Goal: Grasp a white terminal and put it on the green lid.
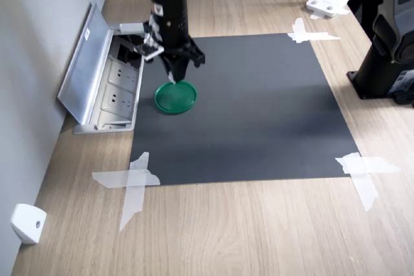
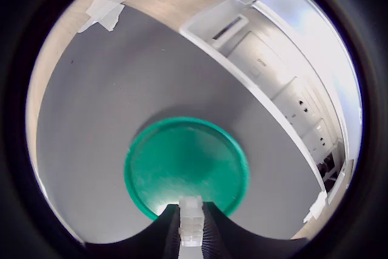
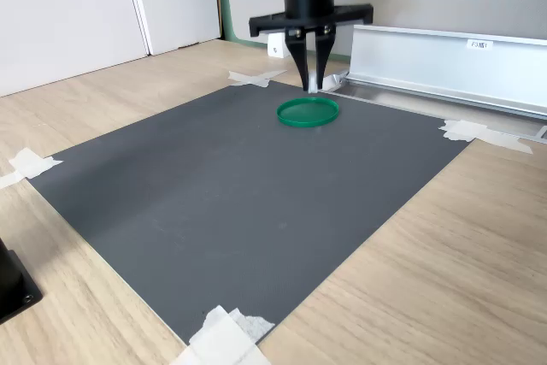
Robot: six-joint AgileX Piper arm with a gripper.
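Dark mat (image 3: 222,203), white terminal (image 2: 191,219) pinched in hand (image 2: 191,235), over green lid (image 2: 182,162)

— Where do we have room?
— The dark mat (image 1: 259,114) lies bare across the first exterior view's right of the green lid (image 1: 175,97).
— And what blocks us?
— The open socket box (image 1: 103,82), just beside the lid.
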